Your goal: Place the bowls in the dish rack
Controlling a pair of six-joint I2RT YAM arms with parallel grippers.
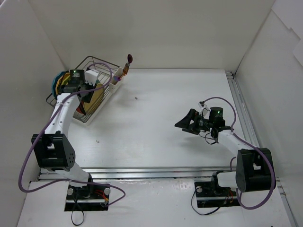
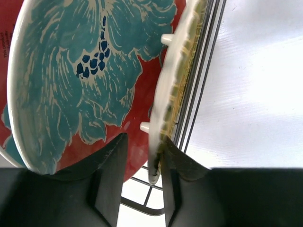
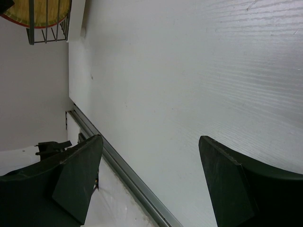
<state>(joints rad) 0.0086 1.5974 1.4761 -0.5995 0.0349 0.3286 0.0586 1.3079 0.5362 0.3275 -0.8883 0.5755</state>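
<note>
Left gripper point(image 2: 142, 189): the jaws stand a little apart and straddle the rim of the tan woven bowl point(image 2: 163, 94). One finger point(image 2: 173, 184) lies against the rim. On the other side there is a visible gap between finger and bowl. I judge this a loosened hold rather than a clamp.

Tan woven bowl: it stands on edge inside the dish rack point(image 2: 202, 71), at the end nearest the open table point(image 1: 156, 109). The wrist camera sees it almost edge-on. Its flat face runs parallel to the fingers, so the rim points straight down the gap between them.

Next slot inward in the rack: a red-and-teal bowl point(image 2: 71, 85), also upright, with its face close beside the outer finger. Further bowls, blue and orange among them, stand at the rack's far end. From overhead I see no bowl outside the rack.

Key relation: the bowl lies directly ahead of the hand, in line with the finger axis. My judgement is that the way clear is straight back along that axis. Any sideways drift would push the tan bowl against the rack wires or knock the red-and-teal one.

Right gripper point(image 1: 187, 122): the jaws are spread wide and hold nothing. It hovers over the table well apart from the rack, on the side away from it. The left arm is plainly the nearer one.
</note>
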